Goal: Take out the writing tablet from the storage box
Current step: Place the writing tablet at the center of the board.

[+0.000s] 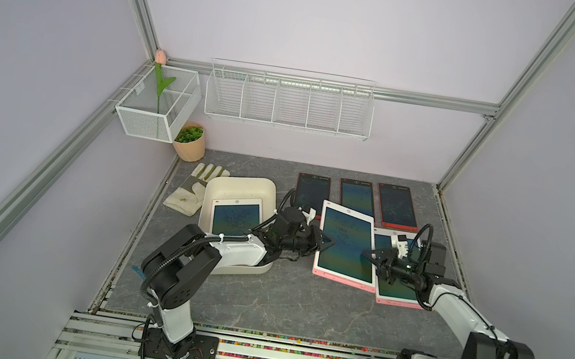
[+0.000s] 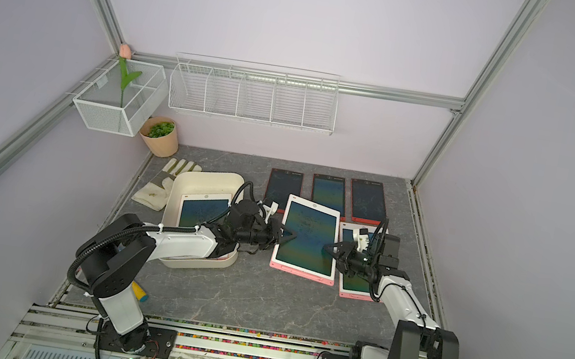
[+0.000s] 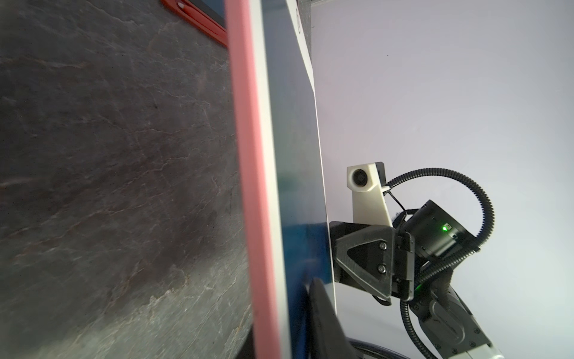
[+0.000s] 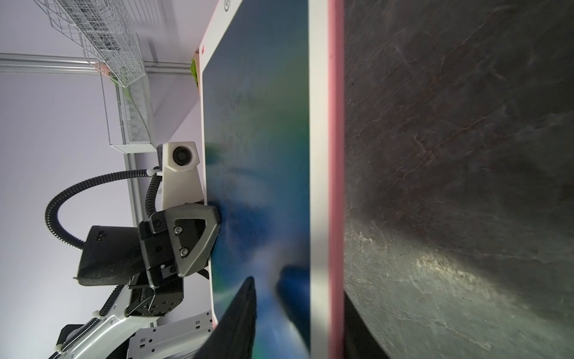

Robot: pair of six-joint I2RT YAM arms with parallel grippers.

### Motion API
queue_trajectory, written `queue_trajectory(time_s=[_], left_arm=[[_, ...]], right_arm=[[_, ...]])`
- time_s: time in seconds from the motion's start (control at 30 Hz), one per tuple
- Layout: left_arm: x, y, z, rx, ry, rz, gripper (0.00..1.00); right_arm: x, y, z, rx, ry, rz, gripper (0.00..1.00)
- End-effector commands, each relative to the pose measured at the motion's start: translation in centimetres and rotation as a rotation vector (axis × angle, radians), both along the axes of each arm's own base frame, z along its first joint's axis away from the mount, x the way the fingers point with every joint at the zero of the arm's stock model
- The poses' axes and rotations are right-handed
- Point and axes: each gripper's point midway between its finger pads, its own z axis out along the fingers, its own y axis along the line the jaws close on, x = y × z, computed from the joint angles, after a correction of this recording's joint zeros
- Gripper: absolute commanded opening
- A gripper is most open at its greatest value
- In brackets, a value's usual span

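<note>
Up top, both top views hang high above and well behind the left gripper [image 1: 326,243] and right gripper [image 1: 368,256]. They tilt steeply down and share nearly the same sweep of the table [image 1: 276,305] and both arms. The left wrist camera sits right behind its gripper, staring edge-on along the pink-framed tablet [image 3: 279,155] at the right gripper opposite; the right wrist camera mirrors it, up close, facing the left gripper across that same tablet.

A pink-edged writing tablet [image 1: 346,245] is held face-up above the table, to the right of the cream storage box [image 1: 237,184].
</note>
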Motion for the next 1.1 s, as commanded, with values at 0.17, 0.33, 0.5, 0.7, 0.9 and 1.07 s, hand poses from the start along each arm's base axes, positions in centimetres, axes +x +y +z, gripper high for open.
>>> queue_trajectory(time_s=[0.17, 0.33, 0.5, 0.7, 0.9, 1.07], left_arm=[[-0.5, -1.4, -2.3, 0.029, -0.014, -0.067, 0.23], [-0.6, -1.9, -3.1, 0.015, -0.031, -0.099, 0.27], [-0.5, -2.9, -2.9, -0.063, -0.050, -0.144, 0.32], [-0.3, -2.9, -1.2, -0.190, -0.076, -0.155, 0.34], [0.1, -2.3, 0.2, -0.181, -0.111, -0.169, 0.35], [0.5, -0.9, 0.4, -0.148, -0.124, -0.166, 0.37]], right_arm=[[-1.1, 0.9, 3.3, 0.090, -0.073, 0.091, 0.27], [-1.2, 0.7, 4.5, 0.097, -0.095, 0.091, 0.24], [-1.3, 0.5, 5.6, 0.099, -0.119, 0.086, 0.18], [-1.5, 0.1, 5.8, 0.100, -0.120, 0.086, 0.13], [-1.2, -0.5, 6.2, 0.104, -0.121, 0.066, 0.08], [-1.2, -1.1, 6.3, 0.075, -0.115, 0.046, 0.06]])
